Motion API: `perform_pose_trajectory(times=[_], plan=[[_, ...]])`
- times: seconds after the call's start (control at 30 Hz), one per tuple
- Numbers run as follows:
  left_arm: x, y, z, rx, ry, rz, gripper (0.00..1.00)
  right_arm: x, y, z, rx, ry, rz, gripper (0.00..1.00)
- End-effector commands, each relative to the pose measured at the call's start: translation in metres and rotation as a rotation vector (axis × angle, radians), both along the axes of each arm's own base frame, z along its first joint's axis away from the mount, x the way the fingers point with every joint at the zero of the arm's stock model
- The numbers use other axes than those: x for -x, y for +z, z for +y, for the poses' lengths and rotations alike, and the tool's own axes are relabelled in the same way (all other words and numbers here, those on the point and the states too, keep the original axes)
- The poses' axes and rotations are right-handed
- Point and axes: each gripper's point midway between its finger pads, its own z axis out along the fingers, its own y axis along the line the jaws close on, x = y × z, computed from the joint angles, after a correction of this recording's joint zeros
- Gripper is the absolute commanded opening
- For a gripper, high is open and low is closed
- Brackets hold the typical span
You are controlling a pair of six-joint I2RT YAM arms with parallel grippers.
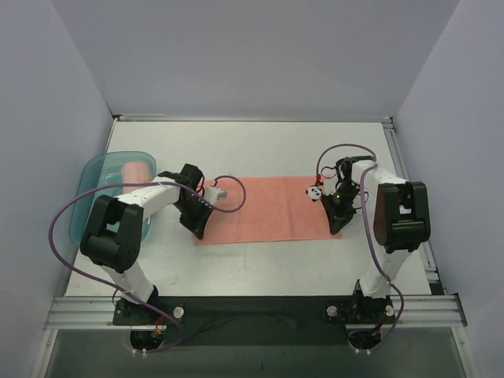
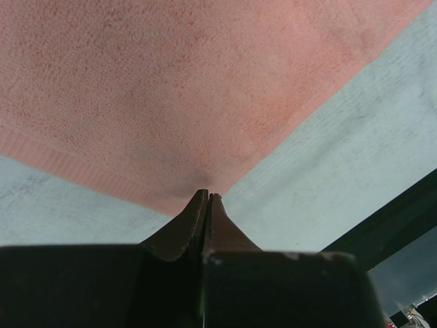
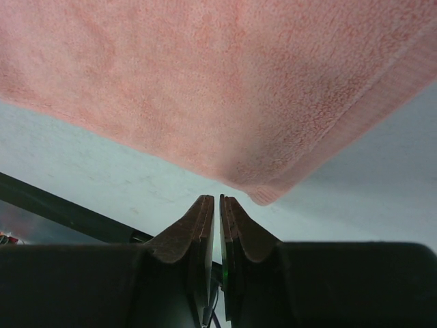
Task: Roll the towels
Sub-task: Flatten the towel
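Left pincer (image 2: 207, 196) shut, empty, over towel's 7 o'clock corner | right pincer (image 3: 212, 198) pressed together beside 5 o'clock corner, empty | best regrip, roll evenly

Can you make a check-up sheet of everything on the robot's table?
Surface: white table, lightly smudged.
Job's things: flat towel spread mid-table; rolled towel inside the teal tray.
Clutter: panda charm on the right arm.
Claws: left claw shut, empty, above the flat towel's near-left corner; right claw almost shut beside the near-right corner, holding nothing.
Cables: purple cables loop off both arms.
Surroundings: plain walls on three sides; metal rail in front.
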Motion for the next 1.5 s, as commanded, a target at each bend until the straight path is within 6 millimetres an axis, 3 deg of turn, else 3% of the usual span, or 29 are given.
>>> perform_pose_trajectory(times=[0.0,0.1,0.33,0.5,0.73,0.8,0.93,1.1,1.17,1.23,1.33,1.4,1.47], plan=[[-0.004,-0.003,0.007,-0.058,-0.021,-0.005,0.0,0.011,0.007,-0.01,0.057,0.035,0.013,0.11],[-0.001,-0.016,0.017,-0.127,-0.026,0.025,0.0,0.016,0.0,-0.013,0.083,0.048,0.036,0.11],[0.001,-0.025,0.031,-0.205,-0.034,0.044,0.0,0.017,-0.024,-0.023,0.183,0.076,0.069,0.08],[0.006,-0.028,0.042,-0.24,-0.046,0.051,0.0,0.021,-0.027,-0.038,0.27,0.103,0.076,0.07],[0.008,-0.03,0.064,-0.296,-0.063,0.031,0.0,0.044,-0.023,-0.048,0.3,0.115,0.105,0.08],[0.009,-0.03,0.069,-0.309,-0.061,0.031,0.0,0.047,-0.019,-0.043,0.276,0.112,0.101,0.08],[0.008,-0.024,0.062,-0.29,-0.057,0.03,0.0,0.058,-0.01,-0.016,0.178,0.131,0.119,0.09],[0.01,-0.012,0.055,-0.258,-0.056,0.034,0.0,0.056,-0.002,-0.009,0.174,0.158,0.076,0.16],[0.01,-0.002,0.047,-0.212,-0.057,0.033,0.07,0.051,0.002,-0.01,0.171,0.163,0.058,0.21],[0.003,0.012,0.039,-0.167,-0.054,-0.001,0.25,0.041,0.013,-0.007,0.145,0.162,0.013,0.29],[-0.017,0.04,0.024,-0.101,-0.04,-0.065,0.42,0.017,0.038,-0.002,0.08,0.128,-0.081,0.4],[-0.035,0.062,0.013,-0.044,-0.042,-0.113,0.48,0.001,0.054,0.001,0.022,0.094,-0.139,0.52],[-0.051,0.074,0.009,-0.019,-0.033,-0.157,0.52,-0.025,0.072,0.002,-0.008,0.075,-0.219,0.56]])
